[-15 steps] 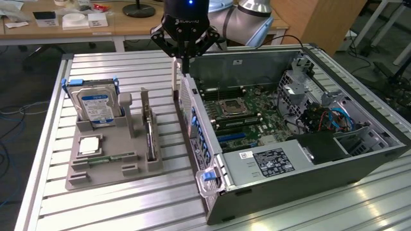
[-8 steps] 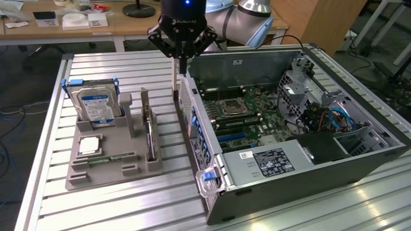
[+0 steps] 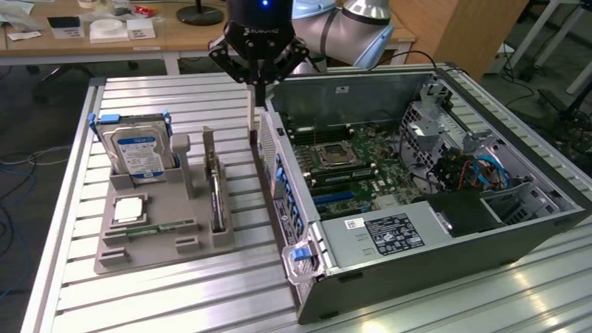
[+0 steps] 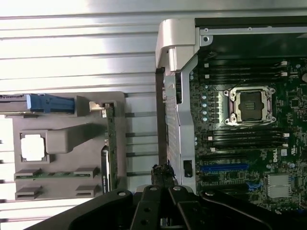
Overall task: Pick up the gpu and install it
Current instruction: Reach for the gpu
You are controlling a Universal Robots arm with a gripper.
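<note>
The gpu [image 3: 215, 189] stands on its edge in a slot of the grey holder tray [image 3: 138, 253], its silver bracket at the far end. In the wrist view the gpu [image 4: 109, 155] is a thin dark strip along the tray's [image 4: 57, 115] edge. My black gripper [image 3: 260, 89] hangs shut with nothing in it, fingertips pressed together, above the rear wall of the open computer case [image 3: 416, 257]. It is up and to the exterior view's right of the card, not touching it. The wrist view has the gripper [image 4: 162, 173] over the case's rear wall.
The tray also holds a blue-labelled hard drive [image 3: 138, 149], a CPU [image 3: 129, 208] and a RAM stick [image 3: 152, 227]. Inside the case lies the motherboard [image 3: 356, 163] with a blue slot [image 3: 335, 198]. All rest on a slatted aluminium table [image 3: 166, 298]. A desk [image 3: 111, 38] stands behind.
</note>
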